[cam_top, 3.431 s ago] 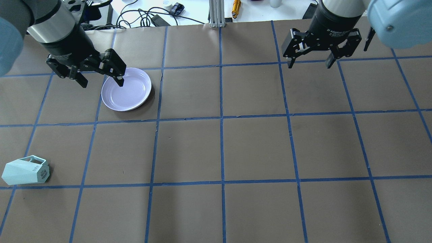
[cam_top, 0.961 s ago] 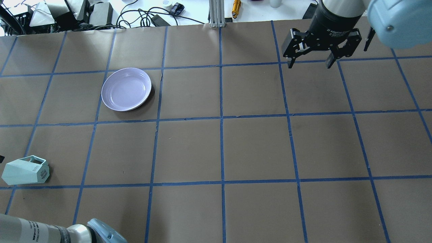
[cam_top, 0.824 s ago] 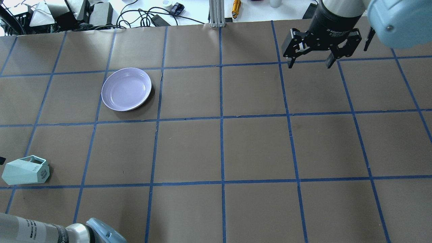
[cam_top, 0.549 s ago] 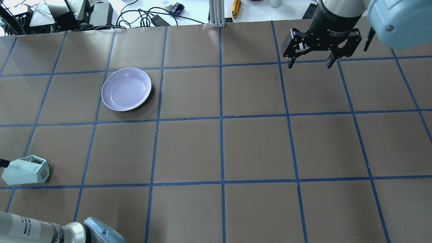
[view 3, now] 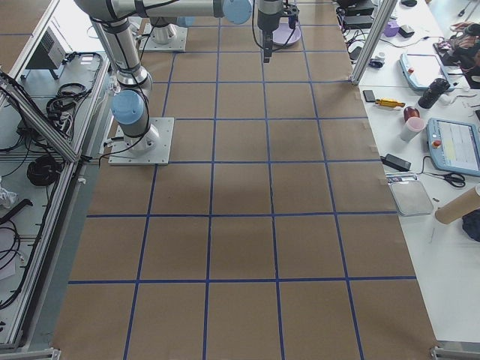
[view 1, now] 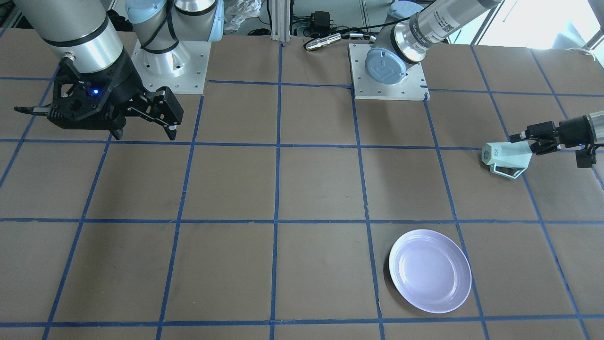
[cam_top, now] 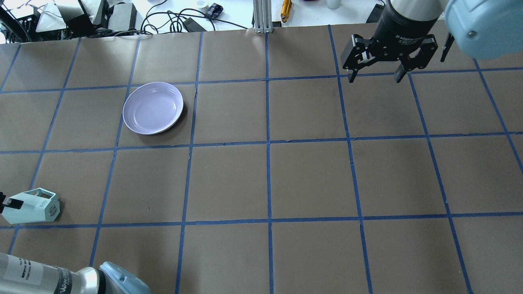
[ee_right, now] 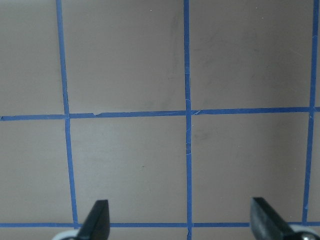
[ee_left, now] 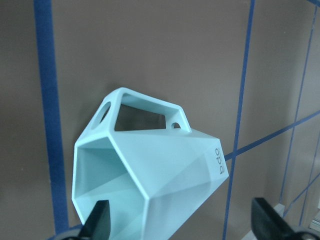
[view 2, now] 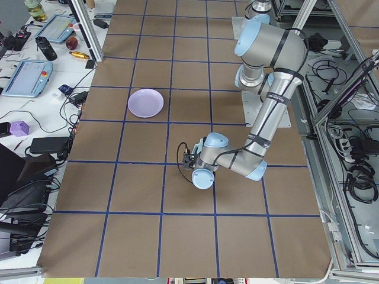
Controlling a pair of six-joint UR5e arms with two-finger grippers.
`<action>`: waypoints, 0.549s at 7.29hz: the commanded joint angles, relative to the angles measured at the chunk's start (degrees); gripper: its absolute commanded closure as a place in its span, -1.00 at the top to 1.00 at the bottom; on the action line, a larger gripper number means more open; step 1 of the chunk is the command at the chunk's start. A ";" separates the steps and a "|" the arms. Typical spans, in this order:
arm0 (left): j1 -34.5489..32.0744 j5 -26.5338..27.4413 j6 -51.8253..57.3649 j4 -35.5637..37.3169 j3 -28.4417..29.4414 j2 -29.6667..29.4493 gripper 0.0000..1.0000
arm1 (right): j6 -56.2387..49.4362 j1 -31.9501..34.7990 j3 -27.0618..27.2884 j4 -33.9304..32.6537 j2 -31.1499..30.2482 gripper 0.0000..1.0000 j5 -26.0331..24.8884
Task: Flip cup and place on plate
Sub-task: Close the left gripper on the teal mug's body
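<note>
**Cup on its side at the left fingers, plate bare**

The cup (cam_top: 34, 206) lies on its side on the desk (cam_top: 310, 179), close to the edge on the robot's left. It rests on one of its flat facets. Its base, with small dark lettering, points toward the middle of the desk, and its hexagonal mouth faces outward to the left gripper (view 1: 524, 143). The angular handle sits on the side away from the robot. The left wrist view looks into the mouth of the cup (ee_left: 150, 175), and the part of the inside that shows holds nothing.

The left gripper (ee_left: 182, 222) comes in low and slanted from the desk's edge with its fingers spread wide. One finger (ee_left: 100, 222) lies in front of the open mouth and seems to reach just inside it. The other finger stands outside, clear of the cup's outer wall, so one wall lies between the two. I cannot tell whether the inner finger touches the cup. In the overhead view only a dark fingertip shows, over the cup's mouth end.

The plate (cam_top: 153, 107) stands right way up on the desk, on the robot's left half, farther out from the robot than the cup and well apart from it. Nothing lies in it, and its glossy bowl is bare.

The right gripper (cam_top: 375, 77) hangs over the desk's right half, pointing down. Its fingers are spread and hold nothing, and the right wrist view shows only taped brown paper between them.
</note>
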 commanded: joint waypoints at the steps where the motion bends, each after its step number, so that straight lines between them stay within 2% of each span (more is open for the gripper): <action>1: 0.14 -0.15 0.58 -1.29 0.90 -1.57 0.96 | 0.00 0.00 0.00 0.00 0.00 1.00 0.00; 3: -0.04 -0.50 3.82 -1.29 1.69 -1.93 -0.32 | 0.00 0.00 0.09 0.00 0.00 1.00 0.00; 4: -0.04 -2.07 3.92 -2.68 1.69 -2.02 -0.77 | 0.00 0.00 0.00 0.00 0.00 1.00 0.00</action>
